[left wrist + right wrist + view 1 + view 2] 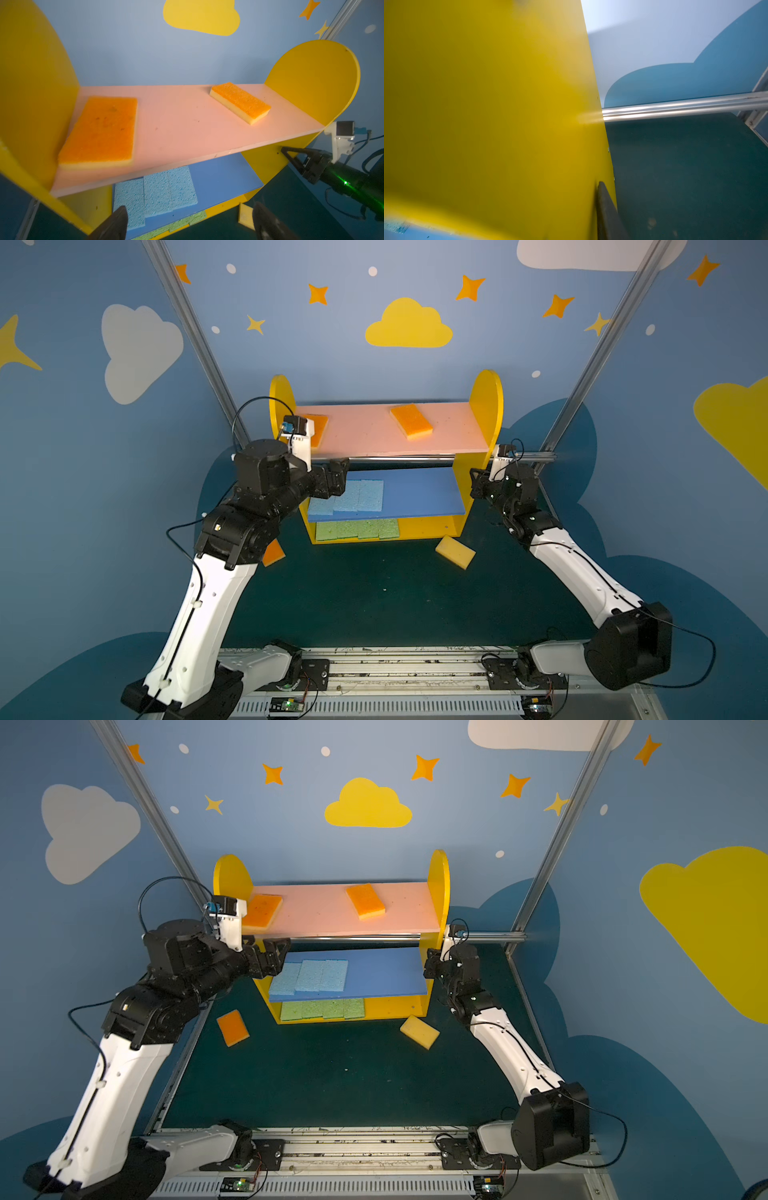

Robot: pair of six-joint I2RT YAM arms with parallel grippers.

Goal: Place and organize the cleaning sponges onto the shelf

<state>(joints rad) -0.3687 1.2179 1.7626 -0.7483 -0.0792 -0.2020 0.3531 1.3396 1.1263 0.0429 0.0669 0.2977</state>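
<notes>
The shelf point(484, 406) point(438, 878) stands at the back with pink, blue and yellow boards. Two orange cleaning sponges point(99, 131) point(241, 102) lie on the pink board. Three light blue ones point(353, 497) sit side by side on the blue board, and several green ones point(357, 529) line the bottom board. Two more lie on the table, an orange one point(232, 1027) at the left and a yellow-faced one point(455, 551) at the right. My left gripper point(190, 217) point(334, 477) is open and empty in front of the shelf's left end. My right gripper point(474, 481) is shut on the right side panel point(508, 104), one finger point(604, 207) against its outer face.
A metal rail point(685, 106) runs behind the shelf at the back of the dark green table point(374, 605). Slanted metal posts point(195, 344) point(602, 344) rise at both back corners. The arms' base rail point(395, 668) lies along the front edge.
</notes>
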